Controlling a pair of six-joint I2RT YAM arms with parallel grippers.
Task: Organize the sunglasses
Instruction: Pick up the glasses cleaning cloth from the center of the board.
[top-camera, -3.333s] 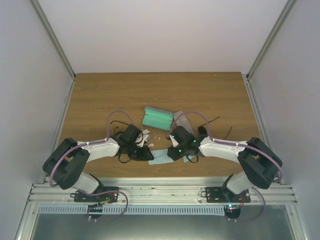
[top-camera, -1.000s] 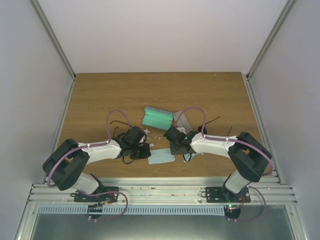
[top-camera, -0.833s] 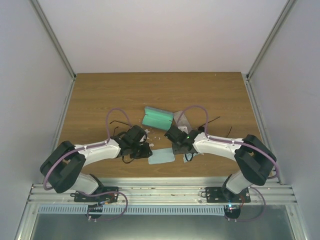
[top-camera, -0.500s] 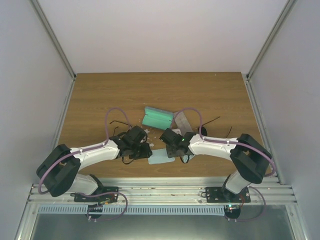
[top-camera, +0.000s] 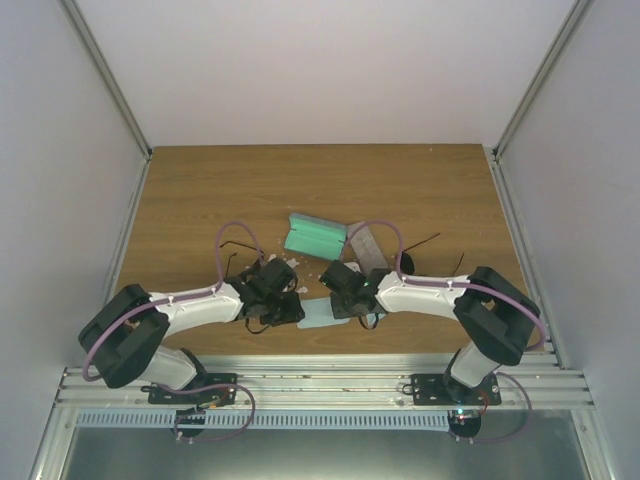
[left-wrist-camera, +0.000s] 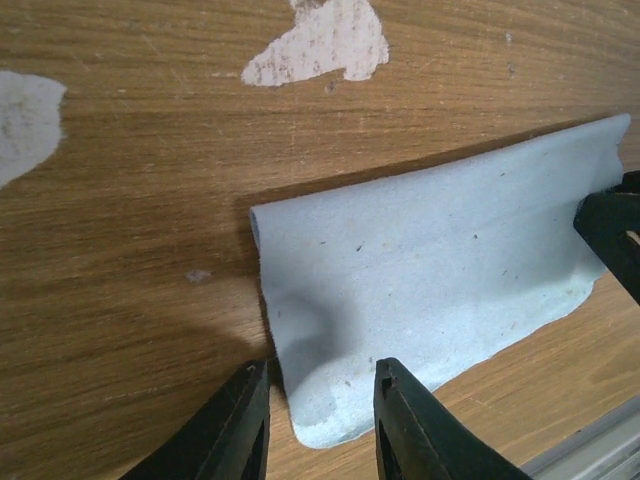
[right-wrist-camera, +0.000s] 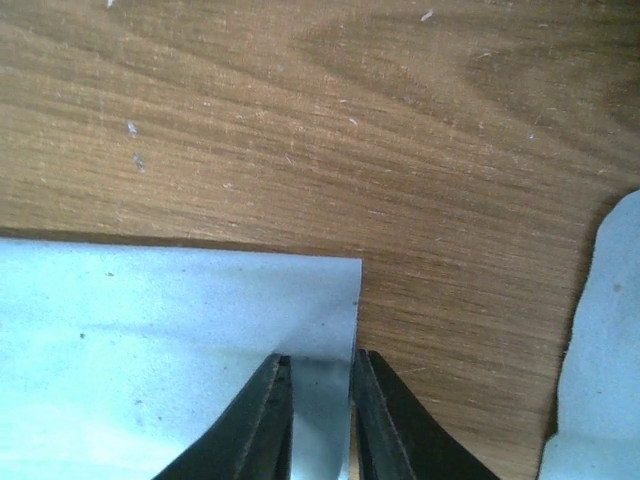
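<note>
A light-blue cloth (top-camera: 318, 315) lies near the table's front edge between my two grippers. My left gripper (top-camera: 287, 306) is open, and its fingers straddle the cloth's near corner (left-wrist-camera: 430, 280) in the left wrist view. My right gripper (top-camera: 336, 299) is closing on the cloth's other edge (right-wrist-camera: 321, 400), which looks slightly raised. One pair of sunglasses (top-camera: 405, 262) with dark lenses lies behind the right arm, partly hidden. The thin wire frame (top-camera: 229, 243) of the other pair shows by the left arm, mostly hidden.
An open case with green lining (top-camera: 315, 235) stands behind the grippers, with a grey case (top-camera: 366, 246) to its right. A second light-blue cloth (right-wrist-camera: 600, 340) lies right of the right gripper. White worn patches (left-wrist-camera: 320, 45) mark the wood.
My right gripper has stayed at the cloth's edge. My left gripper has shifted slightly right to the cloth's other corner.
</note>
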